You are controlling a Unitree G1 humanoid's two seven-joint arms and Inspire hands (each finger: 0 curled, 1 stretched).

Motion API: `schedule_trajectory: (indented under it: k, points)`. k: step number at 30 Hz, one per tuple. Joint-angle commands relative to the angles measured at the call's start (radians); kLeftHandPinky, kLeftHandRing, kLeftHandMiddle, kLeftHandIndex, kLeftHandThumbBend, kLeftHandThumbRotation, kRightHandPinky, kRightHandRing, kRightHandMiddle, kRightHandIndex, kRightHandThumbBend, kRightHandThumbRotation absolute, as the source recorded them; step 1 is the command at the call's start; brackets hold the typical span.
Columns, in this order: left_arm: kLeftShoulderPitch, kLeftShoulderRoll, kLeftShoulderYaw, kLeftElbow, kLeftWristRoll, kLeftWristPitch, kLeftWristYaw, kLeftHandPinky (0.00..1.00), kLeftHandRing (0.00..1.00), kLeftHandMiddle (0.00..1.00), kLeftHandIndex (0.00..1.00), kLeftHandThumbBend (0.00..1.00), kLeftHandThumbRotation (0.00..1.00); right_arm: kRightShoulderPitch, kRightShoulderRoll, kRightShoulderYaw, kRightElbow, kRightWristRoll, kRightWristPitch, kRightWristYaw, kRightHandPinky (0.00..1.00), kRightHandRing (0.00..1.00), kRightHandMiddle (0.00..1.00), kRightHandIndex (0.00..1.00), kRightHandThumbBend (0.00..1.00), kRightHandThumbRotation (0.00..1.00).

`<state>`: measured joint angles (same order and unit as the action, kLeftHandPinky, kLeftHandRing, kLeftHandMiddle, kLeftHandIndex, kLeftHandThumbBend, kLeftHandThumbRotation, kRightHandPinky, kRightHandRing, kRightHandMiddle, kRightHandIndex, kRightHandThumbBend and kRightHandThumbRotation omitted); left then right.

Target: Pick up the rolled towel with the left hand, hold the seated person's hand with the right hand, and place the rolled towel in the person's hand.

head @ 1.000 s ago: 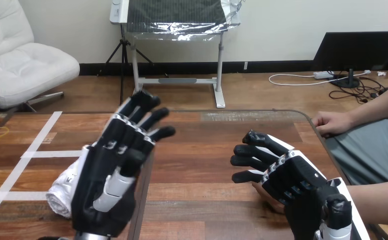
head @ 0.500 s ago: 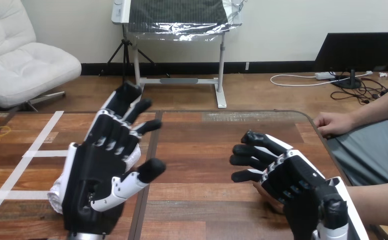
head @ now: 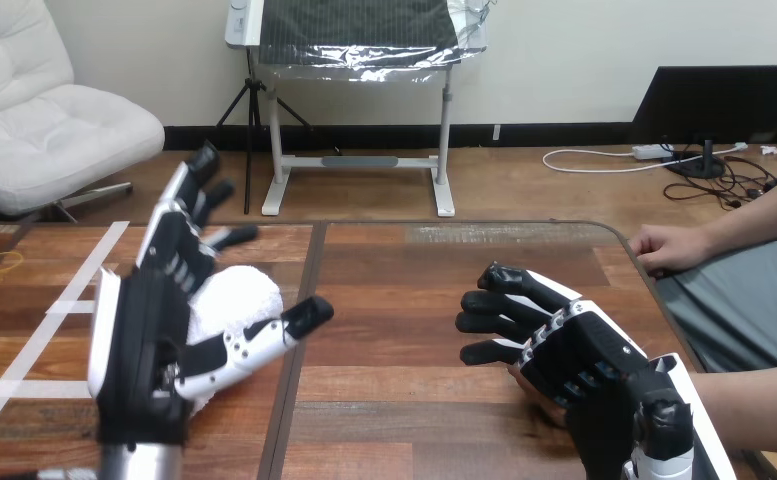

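Our left hand (head: 144,340) is spread open by the rolled towel (head: 239,295), holding nothing; whether our right hand (head: 574,355) grips the person's hand (head: 516,380) beneath, we cannot tell.

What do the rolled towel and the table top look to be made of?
Rolled towel: soft white cloth, probably terry; its surface looks fuzzy and matte. Table: wood or a wood veneer, reddish-brown with a slight sheen; grain and plank seams show, but not which of the two it is.
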<state>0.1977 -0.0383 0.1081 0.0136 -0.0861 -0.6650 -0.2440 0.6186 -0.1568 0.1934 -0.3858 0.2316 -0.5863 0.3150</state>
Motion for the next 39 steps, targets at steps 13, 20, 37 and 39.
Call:
schedule_trajectory:
  k: [13, 20, 37, 39]
  points:
    - [-0.188, 0.114, 0.077, 0.051, 0.415, 0.032, 0.308, 0.9, 0.97, 0.96, 0.94, 1.0, 0.2, -0.061, 0.012, 0.002, -0.024, 0.003, 0.002, -0.002, 0.67, 0.74, 0.76, 0.78, 0.83, 1.0]
    - [-0.214, 0.144, 0.069, 0.05, 0.497, 0.108, 0.377, 0.9, 0.97, 0.97, 0.94, 1.0, 0.22, -0.064, 0.013, 0.001, -0.022, 0.001, 0.003, -0.003, 0.67, 0.74, 0.76, 0.78, 0.83, 1.0]
    - [-0.282, 0.196, 0.035, 0.085, 0.574, 0.251, 0.465, 0.81, 0.94, 0.96, 0.91, 1.0, 0.13, -0.066, 0.016, 0.003, -0.021, 0.002, 0.001, -0.001, 0.67, 0.73, 0.75, 0.78, 0.83, 1.0]
    - [-0.287, 0.2, 0.03, 0.088, 0.587, 0.271, 0.472, 0.81, 0.93, 0.96, 0.92, 1.0, 0.12, -0.067, 0.015, 0.004, -0.021, 0.003, 0.0, 0.0, 0.67, 0.73, 0.75, 0.78, 0.83, 1.0]
